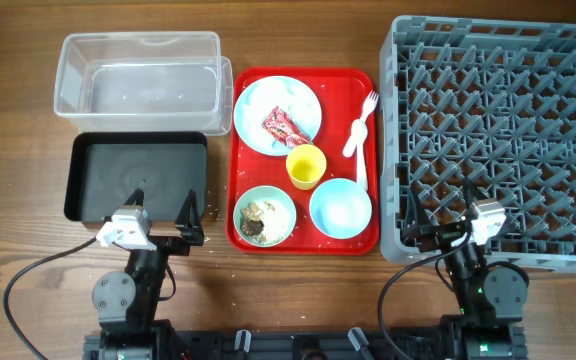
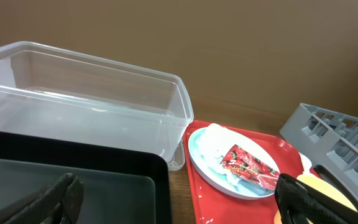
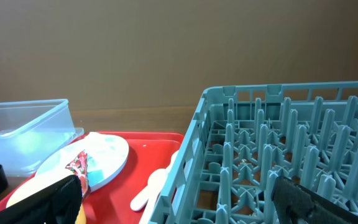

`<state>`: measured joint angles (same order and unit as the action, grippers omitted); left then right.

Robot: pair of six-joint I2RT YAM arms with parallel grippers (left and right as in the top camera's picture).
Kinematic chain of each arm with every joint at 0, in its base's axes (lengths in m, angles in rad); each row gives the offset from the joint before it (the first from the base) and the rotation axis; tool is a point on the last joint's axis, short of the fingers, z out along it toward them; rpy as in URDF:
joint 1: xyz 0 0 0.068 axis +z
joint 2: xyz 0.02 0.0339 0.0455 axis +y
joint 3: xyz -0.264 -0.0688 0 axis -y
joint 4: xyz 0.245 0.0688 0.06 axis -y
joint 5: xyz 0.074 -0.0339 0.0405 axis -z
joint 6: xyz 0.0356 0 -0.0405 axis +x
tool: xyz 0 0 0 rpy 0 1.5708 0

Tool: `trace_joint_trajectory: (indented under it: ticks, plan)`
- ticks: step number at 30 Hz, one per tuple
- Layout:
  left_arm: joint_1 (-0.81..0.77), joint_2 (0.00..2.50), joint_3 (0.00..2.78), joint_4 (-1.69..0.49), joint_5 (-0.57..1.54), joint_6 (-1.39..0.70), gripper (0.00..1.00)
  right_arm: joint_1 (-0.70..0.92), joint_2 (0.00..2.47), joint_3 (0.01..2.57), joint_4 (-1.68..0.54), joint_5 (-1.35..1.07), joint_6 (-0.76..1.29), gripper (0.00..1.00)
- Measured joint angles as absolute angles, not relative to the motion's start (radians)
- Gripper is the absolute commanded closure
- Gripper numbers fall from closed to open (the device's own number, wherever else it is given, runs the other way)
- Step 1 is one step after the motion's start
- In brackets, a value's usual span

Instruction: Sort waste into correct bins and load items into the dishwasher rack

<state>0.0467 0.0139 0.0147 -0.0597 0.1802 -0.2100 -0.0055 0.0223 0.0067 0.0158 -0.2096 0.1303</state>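
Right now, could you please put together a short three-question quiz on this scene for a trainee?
1. True or false: the red wrapper lies on the plate.
2. Multiple choice: what stands on the red tray between the plate and the empty bowl?
A. a yellow cup
B. a glass bottle
C. a metal spoon
3. Short answer: which tub is nearest to the bowl with food scraps?

Key: 1 true; 2 A; 3 the black tub.
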Motion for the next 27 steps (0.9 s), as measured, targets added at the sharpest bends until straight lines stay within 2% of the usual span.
trace_joint_trajectory:
  ticks: [27]
  plan:
    - [0.047,0.014,0.014,-0.059,0.130,-0.189,0.00,-0.006,0.022,0.007,0.016,-0.210,0.130,0.00]
